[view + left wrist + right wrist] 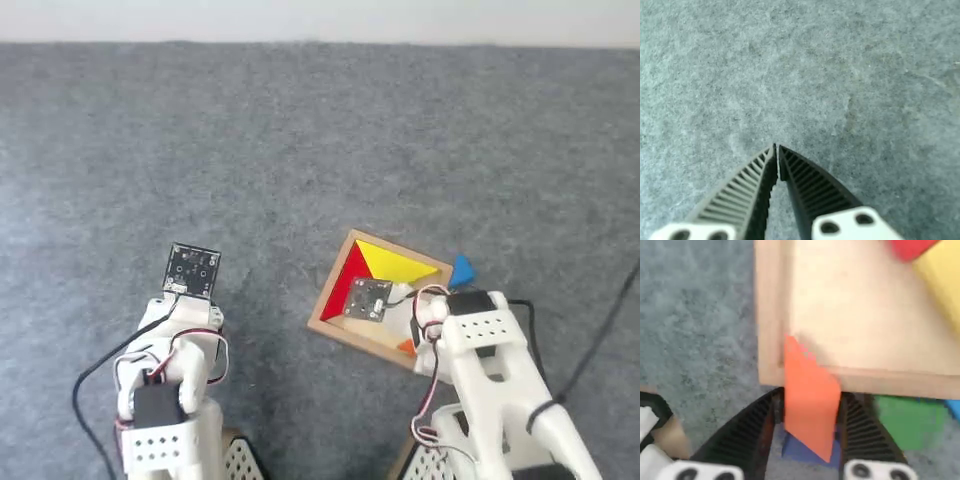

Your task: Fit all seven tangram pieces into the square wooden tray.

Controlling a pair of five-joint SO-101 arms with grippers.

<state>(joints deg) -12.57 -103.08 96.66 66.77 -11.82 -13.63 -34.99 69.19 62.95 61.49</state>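
Observation:
The square wooden tray (325, 318) lies on the grey carpet at the right. A yellow piece (395, 265) and a red piece (350, 285) lie inside it. My right gripper (810, 400) is closing on an orange piece (807, 405), held on edge over the tray's near corner rim (769, 315), its tip at the inside corner. A green piece (902, 422) and a dark blue piece (795, 447) lie on the carpet just outside that rim. A light blue piece (461, 270) sits outside the tray's far right side. My left gripper (776, 147) is shut over bare carpet.
The left arm (170, 350) stands at the lower left, well apart from the tray. Much of the tray floor (865, 315) near the orange piece is bare wood. Open carpet stretches across the back and middle of the table.

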